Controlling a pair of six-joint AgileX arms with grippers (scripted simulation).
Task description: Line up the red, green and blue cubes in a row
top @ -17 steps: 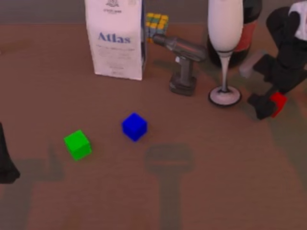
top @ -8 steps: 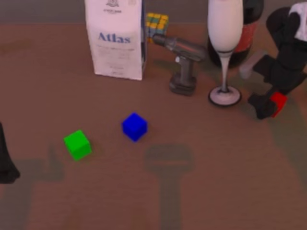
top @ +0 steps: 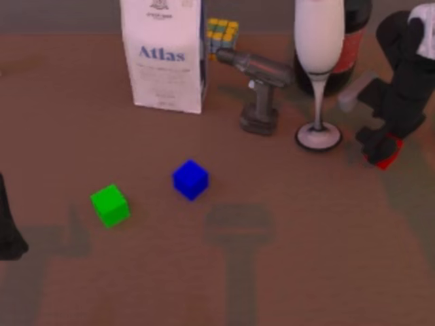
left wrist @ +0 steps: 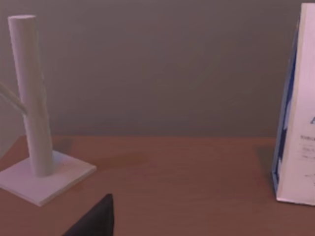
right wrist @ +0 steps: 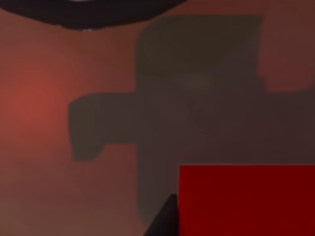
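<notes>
The right gripper (top: 380, 151) is closed on the red cube (top: 387, 158) at the right — lift straight, clear of the wine glass (top: 318, 75).

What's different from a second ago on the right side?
The right gripper has drawn in over the red cube, its fingers now closer together around it; whether it grips yet is unclear. The green cube, blue cube and parked left arm stayed put.
</notes>
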